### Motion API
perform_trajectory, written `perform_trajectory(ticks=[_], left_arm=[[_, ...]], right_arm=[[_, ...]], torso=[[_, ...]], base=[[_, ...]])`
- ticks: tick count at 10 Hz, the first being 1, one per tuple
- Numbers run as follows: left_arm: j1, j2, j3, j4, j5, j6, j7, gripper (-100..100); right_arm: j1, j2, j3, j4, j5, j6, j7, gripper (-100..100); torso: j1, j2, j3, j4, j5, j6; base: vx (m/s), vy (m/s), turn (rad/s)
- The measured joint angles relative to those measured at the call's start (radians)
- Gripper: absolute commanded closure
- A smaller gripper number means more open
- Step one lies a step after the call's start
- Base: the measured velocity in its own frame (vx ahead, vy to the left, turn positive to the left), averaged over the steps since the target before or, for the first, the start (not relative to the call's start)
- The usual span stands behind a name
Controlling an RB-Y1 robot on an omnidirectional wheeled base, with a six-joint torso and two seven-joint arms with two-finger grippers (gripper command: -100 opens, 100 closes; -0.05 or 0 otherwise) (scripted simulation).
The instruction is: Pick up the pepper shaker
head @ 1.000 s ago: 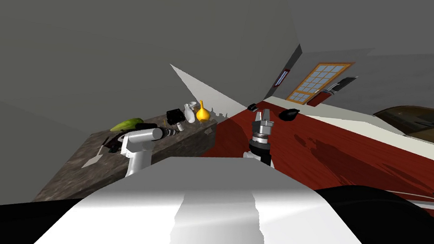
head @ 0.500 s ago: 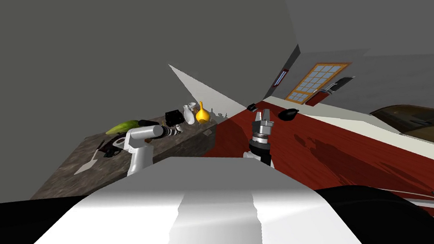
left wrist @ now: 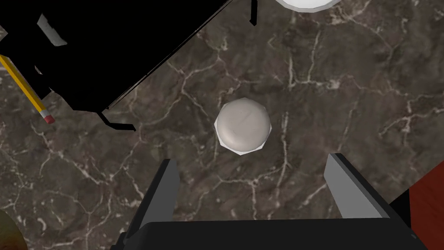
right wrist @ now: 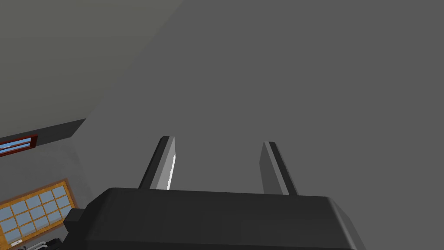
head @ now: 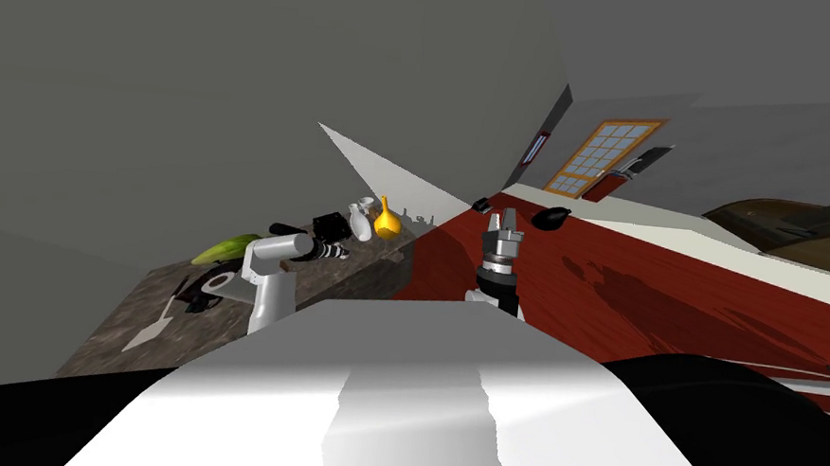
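Marble, dark brown, pale veins: counter (left wrist: 325, 87) under left gripper (left wrist: 256, 173), fingers spread wide. Pepper shaker (left wrist: 243, 126), pale grey round top, stands on it at the gripper's 12 o'clock, just past the fingertips, untouched. Right gripper (head: 503, 222), head view: 3 o'clock from the left one, fingers apart.

Home interior, dark marble countertop (left wrist: 325, 87) w/ white jug (head: 362, 222) & yellow vase (head: 387, 221), red wood floor (head: 664, 297), paned window (head: 601, 156)
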Motion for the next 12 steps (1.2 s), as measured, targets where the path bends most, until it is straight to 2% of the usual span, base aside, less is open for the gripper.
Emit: perform_trajectory(ticks=[1,5,6,10,11,12], left_arm=[[0.000,0.000,0.000,0.000,0.000,0.000,0.000,-100],[0.001,-0.016,-0.001,0.061,-0.009,-0.062,-0.033,-100],[0.001,-0.017,-0.002,0.063,-0.010,-0.066,-0.035,100],[0.001,-0.016,-0.002,0.063,-0.009,-0.066,-0.035,100],[0.001,-0.016,-0.002,0.063,-0.010,-0.066,-0.035,0],[0.001,-0.016,-0.002,0.063,-0.010,-0.066,-0.035,100]], right_arm=[[0.000,0.000,0.000,0.000,0.000,0.000,0.000,0],[0.000,0.000,0.000,0.000,0.000,0.000,0.000,0],[0.000,0.000,0.000,0.000,0.000,0.000,0.000,0],[0.000,0.000,0.000,0.000,0.000,0.000,0.000,0],[0.000,0.000,0.000,0.000,0.000,0.000,0.000,0],[0.000,0.000,0.000,0.000,0.000,0.000,0.000,0]], torso=[[-0.001,0.002,0.001,0.001,0.000,0.000],[-0.002,0.002,0.001,0.000,0.000,0.000],[-0.002,0.003,0.002,0.001,0.000,0.000],[-0.001,0.003,0.002,0.000,0.000,0.000],[-0.001,0.003,0.002,0.001,0.000,0.000],[-0.001,0.003,0.002,0.001,0.000,0.000]], base=[[0.023,-0.003,0.018],[0.022,-0.008,0.012],[0.000,0.000,0.000],[0.000,0.000,0.000],[0.000,0.000,0.000],[-0.025,0.010,-0.022]])
